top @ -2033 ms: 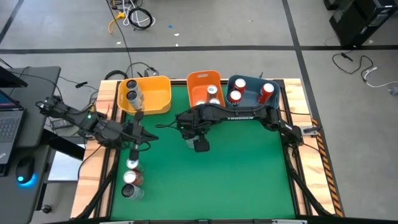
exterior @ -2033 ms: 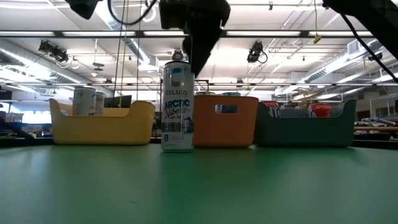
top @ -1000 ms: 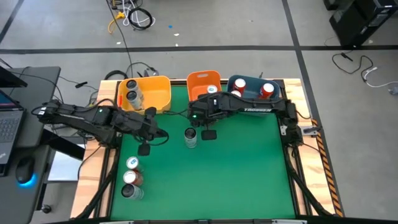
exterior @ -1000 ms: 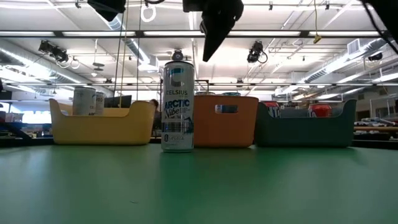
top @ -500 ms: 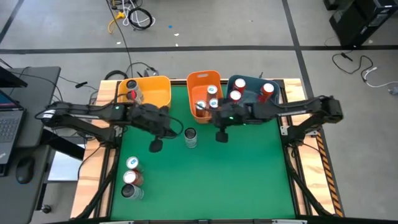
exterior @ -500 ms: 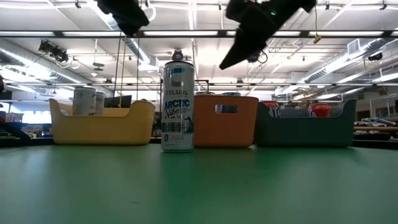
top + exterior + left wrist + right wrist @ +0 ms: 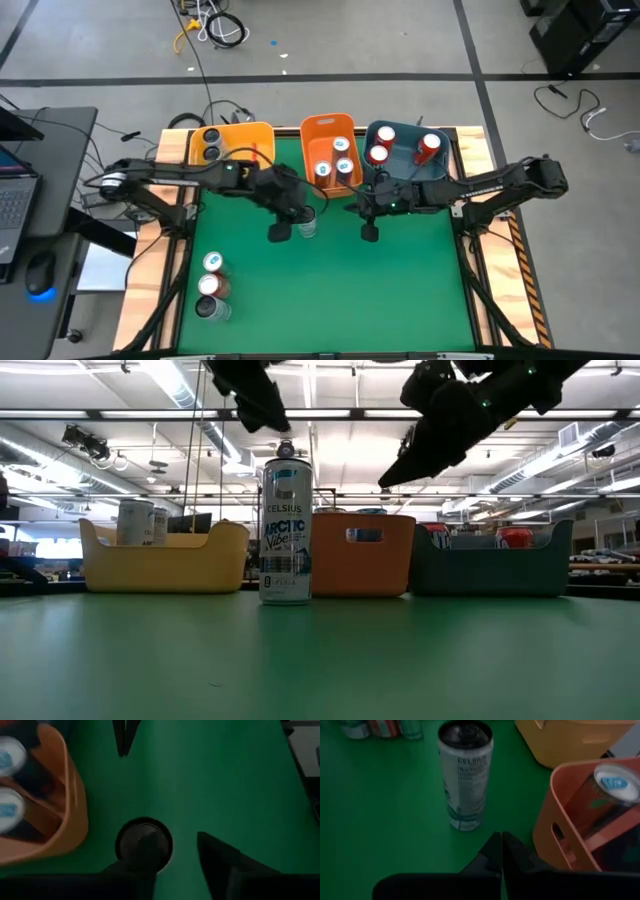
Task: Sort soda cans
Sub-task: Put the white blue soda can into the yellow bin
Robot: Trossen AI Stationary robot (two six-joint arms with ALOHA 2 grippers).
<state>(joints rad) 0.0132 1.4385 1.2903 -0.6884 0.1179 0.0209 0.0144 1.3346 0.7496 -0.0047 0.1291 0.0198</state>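
White Celsius can (image 7: 286,530) stood upright on green tabletop (image 7: 400,290), just before orange bin (image 7: 330,150). Left gripper (image 7: 281,232) hovered above can, jaws parted, empty. Right gripper (image 7: 369,233) near, jaws closed, empty.

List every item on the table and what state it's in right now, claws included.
White can: upright on the mat, untouched.
Left claw: open, above the white can.
Right claw: shut, empty, over the mat.
Yellow bin: holds two cans.
Orange bin: holds cans.
Blue bin: holds red cans.
Three cans: at the mat's left edge.
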